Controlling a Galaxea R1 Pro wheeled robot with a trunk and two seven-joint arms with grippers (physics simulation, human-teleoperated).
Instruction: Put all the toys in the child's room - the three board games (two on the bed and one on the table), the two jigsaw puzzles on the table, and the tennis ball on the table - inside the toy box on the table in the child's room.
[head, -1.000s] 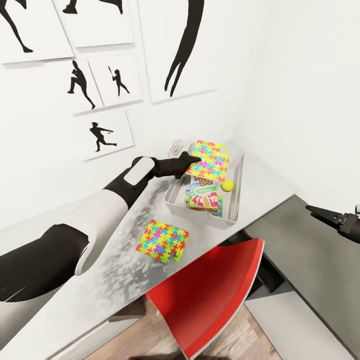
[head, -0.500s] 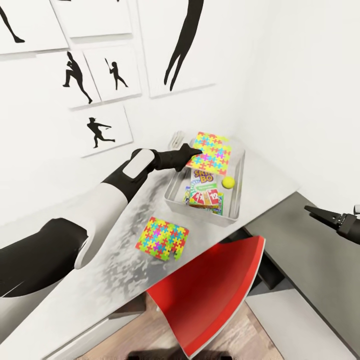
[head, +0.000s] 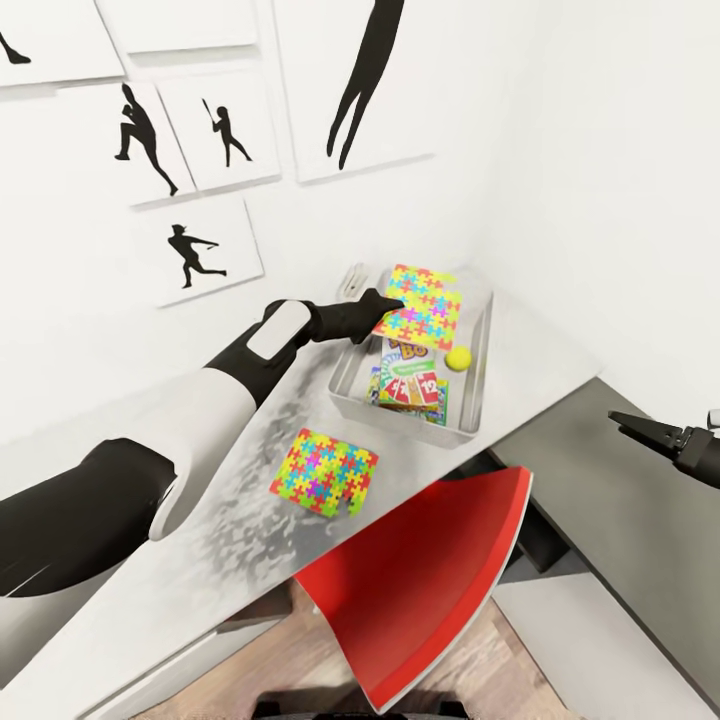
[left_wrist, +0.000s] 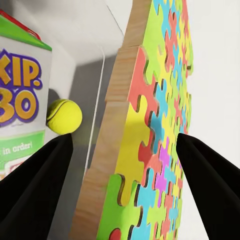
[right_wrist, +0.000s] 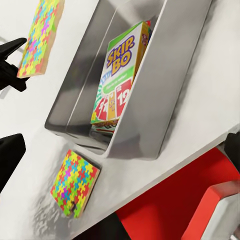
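One jigsaw puzzle (head: 423, 306) hangs over the far end of the toy box (head: 478, 376), pinched at its left edge by the left gripper (head: 388, 304), upper centre of the head view. Compared with a second ago the arm has barely shifted; the whole picture has slid because the head moved. The tennis ball (head: 458, 358) sits in the same spot in the box as before. I judge the release is close, with one puzzle left to fetch.

The second jigsaw puzzle (head: 324, 472) lies flat on the table (head: 200, 560), centre of the frame, near the box's front wall and apart from it. Inside the box lies the Skip-Bo game (head: 412, 378) with another box under it.

The left wrist view gives what the head view cannot: the puzzle's wooden edge (left_wrist: 122, 130) stands between the two dark fingers (left_wrist: 35, 195), the jaws closed only as far as its thickness, with the ball below beside the Skip-Bo lettering. The right wrist view shows the box's flared walls and the red chair (right_wrist: 170, 210). The right gripper (head: 650, 433), at the right edge, holds nothing, fingers wide apart.
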